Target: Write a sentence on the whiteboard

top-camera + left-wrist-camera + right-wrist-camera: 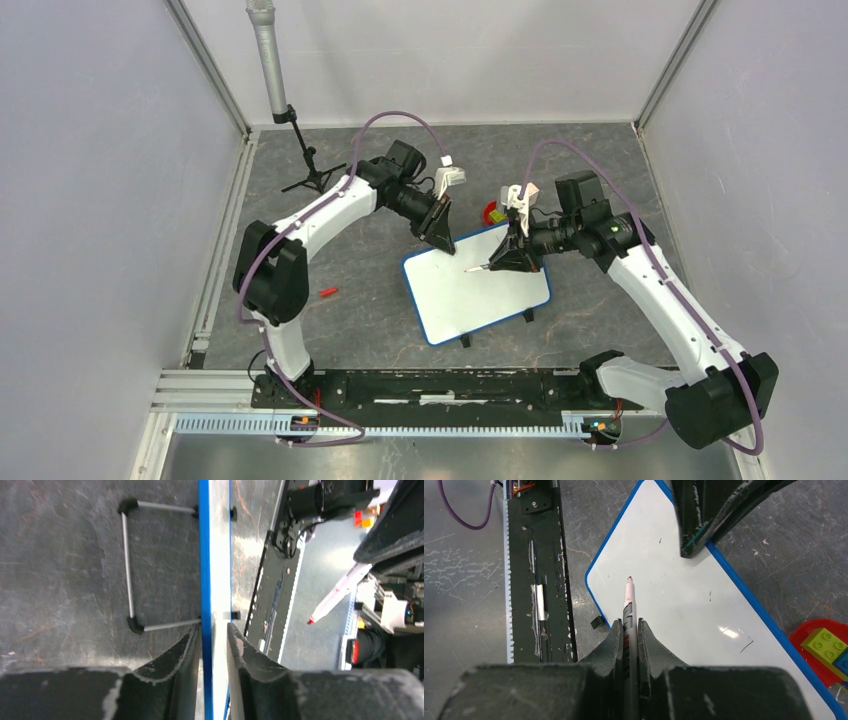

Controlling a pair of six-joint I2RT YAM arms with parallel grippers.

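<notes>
My left pincer (214,630) opens at the board (219,555) rim, right pincer (630,625) grips marker (628,592). Board blank: I'd land lightly, stroke slowly.

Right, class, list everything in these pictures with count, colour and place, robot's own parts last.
whiteboard: one, white with blue rim, middle of the table, no writing yet
marker: one, pale with red tip, over the whiteboard
small piece: one, red, left of the whiteboard
microphone: one, silver on black stand, far left corner
tray: one, red, behind the whiteboard
toy bricks: at least two, green and blue, in the tray
table: one, dark grey, underneath
cables: two, purple, one along each arm
arms: two, white and black, flanking the whiteboard
left fingers: two, black, opening at the whiteboard's rim
right fingers: two, black, shut on the marker
</notes>
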